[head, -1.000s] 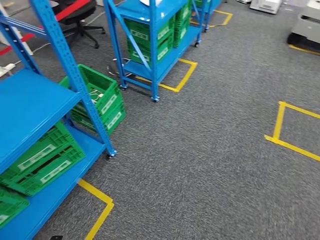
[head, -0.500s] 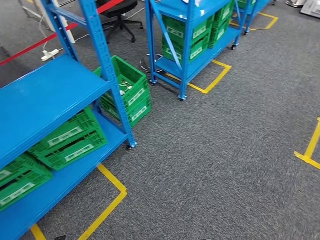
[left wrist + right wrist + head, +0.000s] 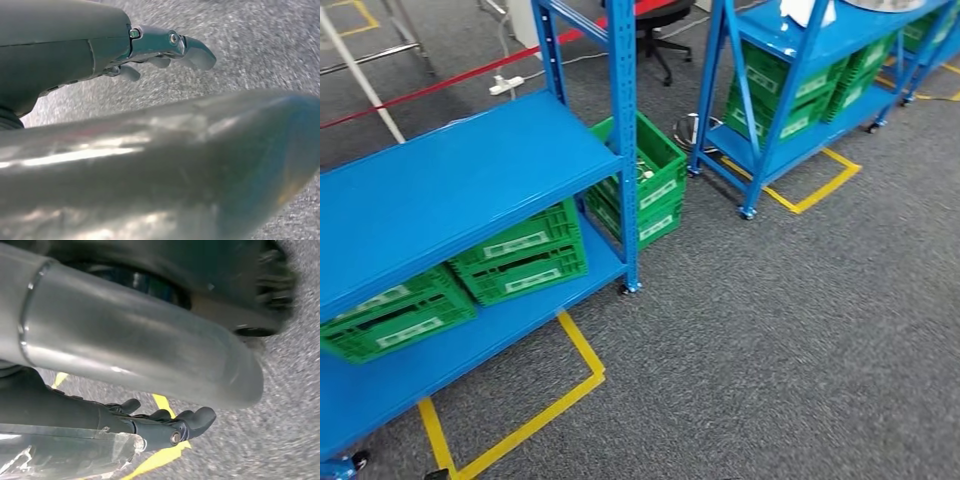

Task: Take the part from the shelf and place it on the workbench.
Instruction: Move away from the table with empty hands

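Both hands hang empty — left hand point(image 3: 166, 47) and right hand point(image 3: 166, 422), fingers loosely extended. Risk: the near blue steel shelf point(image 3: 456, 180) shows no part, so the robot may reach into a green slatted crate point(image 3: 520, 255) wrongly.

The blue shelf point(image 3: 463, 175) stands on grey carpet, green crates point(image 3: 520, 252) on its lower level; its middle board is bare.
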You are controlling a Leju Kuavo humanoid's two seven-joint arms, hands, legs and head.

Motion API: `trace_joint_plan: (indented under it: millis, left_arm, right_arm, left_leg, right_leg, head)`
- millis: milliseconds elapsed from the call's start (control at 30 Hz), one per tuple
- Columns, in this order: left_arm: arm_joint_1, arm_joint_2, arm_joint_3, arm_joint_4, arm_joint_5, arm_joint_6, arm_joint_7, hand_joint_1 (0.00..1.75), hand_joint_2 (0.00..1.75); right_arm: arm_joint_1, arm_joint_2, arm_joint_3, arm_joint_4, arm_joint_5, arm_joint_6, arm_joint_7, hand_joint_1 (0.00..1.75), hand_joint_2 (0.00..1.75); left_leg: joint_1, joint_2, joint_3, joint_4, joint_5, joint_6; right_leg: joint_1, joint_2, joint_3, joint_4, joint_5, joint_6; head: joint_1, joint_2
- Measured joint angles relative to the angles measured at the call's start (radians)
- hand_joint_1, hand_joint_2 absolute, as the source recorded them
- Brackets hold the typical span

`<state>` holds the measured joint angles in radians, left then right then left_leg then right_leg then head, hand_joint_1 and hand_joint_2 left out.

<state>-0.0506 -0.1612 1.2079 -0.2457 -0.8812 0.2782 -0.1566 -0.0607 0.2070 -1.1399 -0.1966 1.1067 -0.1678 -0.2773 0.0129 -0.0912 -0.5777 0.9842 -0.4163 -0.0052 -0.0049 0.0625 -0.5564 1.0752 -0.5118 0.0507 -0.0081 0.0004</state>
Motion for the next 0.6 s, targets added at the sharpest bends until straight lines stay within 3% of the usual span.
trace_joint_plan:
  millis: [67, 133, 200, 267, 333, 367, 400, 433, 500, 567, 600]
  left_arm:
    - [-0.001, -0.001, 0.001, 0.000, 0.000, -0.001, 0.002, 0.00, 0.00]
    - [0.003, -0.003, 0.002, 0.000, 0.000, -0.002, 0.002, 0.00, 0.00]
    - [0.006, -0.004, 0.002, 0.000, 0.001, -0.002, -0.003, 0.00, 0.00]
    - [0.002, -0.006, 0.002, 0.000, 0.001, -0.002, -0.010, 0.00, 0.00]
    - [-0.001, -0.008, 0.003, 0.000, 0.001, -0.002, -0.014, 0.00, 0.00]
    - [0.000, -0.009, 0.003, 0.000, 0.001, -0.002, -0.015, 0.00, 0.00]
    - [0.001, -0.009, 0.003, 0.000, 0.001, -0.002, -0.015, 0.00, 0.00]
    - [0.003, -0.008, 0.003, 0.000, 0.001, -0.002, -0.015, 0.00, 0.00]
    - [0.002, -0.008, 0.003, 0.000, 0.001, -0.002, -0.016, 0.00, 0.00]
    - [-0.001, -0.009, 0.003, 0.000, 0.001, -0.002, -0.016, 0.00, 0.00]
    - [-0.001, -0.010, 0.003, 0.000, 0.001, -0.002, -0.016, 0.00, 0.00]
  right_arm:
    - [-0.001, 0.000, 0.000, 0.000, 0.000, 0.000, 0.001, 0.00, 0.00]
    - [-0.003, 0.001, 0.000, 0.000, 0.000, 0.000, 0.002, 0.00, 0.00]
    - [-0.003, 0.002, -0.001, 0.000, 0.000, 0.000, 0.002, 0.00, 0.00]
    - [0.000, 0.002, -0.001, 0.000, 0.000, -0.001, 0.002, 0.00, 0.00]
    - [0.004, 0.002, -0.002, 0.000, 0.000, -0.001, 0.003, 0.00, 0.00]
    - [0.005, 0.002, -0.003, 0.000, 0.000, -0.001, 0.003, 0.00, 0.00]
    - [0.005, 0.002, -0.003, 0.000, 0.000, -0.002, 0.003, 0.00, 0.00]
    - [0.005, 0.002, -0.003, 0.000, 0.000, -0.002, 0.004, 0.00, 0.00]
    - [0.003, 0.002, -0.003, 0.000, 0.000, -0.002, 0.004, 0.00, 0.00]
    - [0.003, 0.002, -0.003, 0.000, 0.000, -0.002, 0.004, 0.00, 0.00]
    - [0.002, 0.002, -0.003, 0.000, 0.000, -0.002, 0.004, 0.00, 0.00]
  left_leg:
    - [0.001, -0.022, -0.008, 0.001, 0.006, -0.013]
    - [0.005, -0.039, -0.016, -0.002, 0.013, -0.027]
    - [0.004, -0.004, -0.030, 0.018, -0.002, -0.037]
    - [0.001, 0.055, -0.073, 0.112, -0.062, -0.043]
    - [0.001, 0.074, -0.129, 0.240, -0.125, -0.047]
    - [0.001, 0.076, -0.141, 0.274, -0.133, -0.048]
    - [0.001, 0.078, -0.134, 0.271, -0.123, -0.048]
    - [0.000, 0.083, -0.106, 0.228, -0.097, -0.047]
    - [-0.005, 0.122, -0.026, 0.092, -0.042, -0.041]
    - [-0.010, 0.152, 0.019, 0.008, -0.023, -0.028]
    - [-0.013, 0.152, 0.021, -0.002, -0.025, -0.022]
  right_leg:
    - [-0.004, 0.039, 0.029, -0.063, 0.014, -0.006]
    - [0.000, 0.021, 0.032, -0.066, 0.019, -0.022]
    - [0.000, -0.006, 0.033, -0.070, 0.026, -0.037]
    - [0.001, -0.039, 0.032, -0.073, 0.030, -0.046]
    - [0.005, -0.075, 0.028, -0.073, 0.029, -0.049]
    - [0.005, -0.092, 0.027, -0.073, 0.029, -0.049]
    - [0.006, -0.107, 0.026, -0.073, 0.029, -0.049]
    - [0.006, -0.120, 0.027, -0.073, 0.028, -0.048]
    - [0.009, -0.145, 0.030, -0.071, 0.025, -0.043]
    - [0.015, -0.167, 0.031, -0.070, 0.020, -0.033]
    - [0.017, -0.177, 0.033, -0.070, 0.018, -0.028]
  head:
    - [-0.001, 0.000]
    - [-0.001, 0.000]
    - [-0.005, 0.000]
    - [-0.012, 0.000]
    - [-0.014, 0.000]
    - [-0.014, 0.000]
    - [-0.014, 0.000]
    - [-0.014, 0.000]
    - [-0.015, 0.000]
    - [-0.014, 0.000]
    - [-0.013, 0.000]
